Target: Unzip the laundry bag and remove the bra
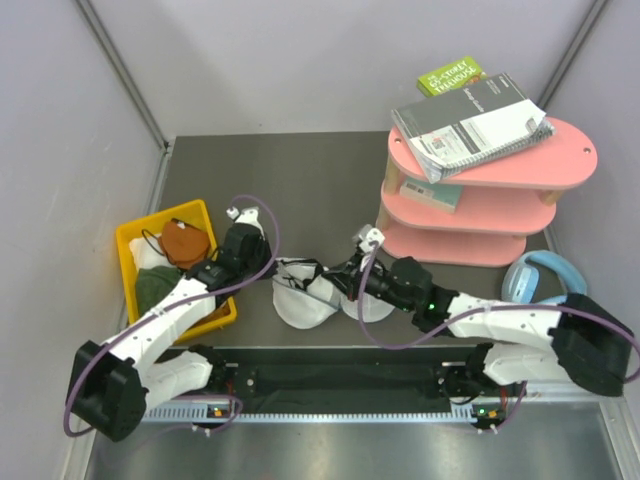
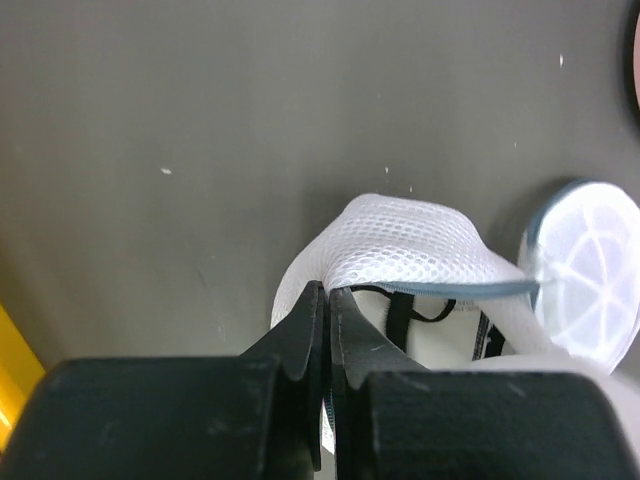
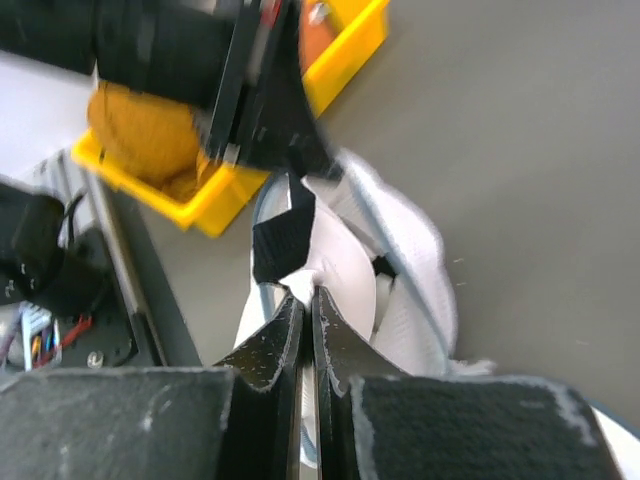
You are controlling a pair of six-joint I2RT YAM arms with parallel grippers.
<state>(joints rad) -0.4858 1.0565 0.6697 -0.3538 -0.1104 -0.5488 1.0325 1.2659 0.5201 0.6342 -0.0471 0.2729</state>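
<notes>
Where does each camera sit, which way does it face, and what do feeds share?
Top external: above, behind the bases, looking down on the grey table; both arms show, left hand and right hand meeting at the white round mesh laundry bag.
Left wrist: on the left arm, looking past its shut fingers at the bag's open rim.
Right wrist: on the right arm, looking past shut fingers pinching what seems the white, black-strapped bra; left hand beyond.
Shared: both wrists see the bag.

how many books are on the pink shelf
3: a green book and a grey spiral notebook on the top tier, a pale book on the middle tier. More may be hidden.
</notes>
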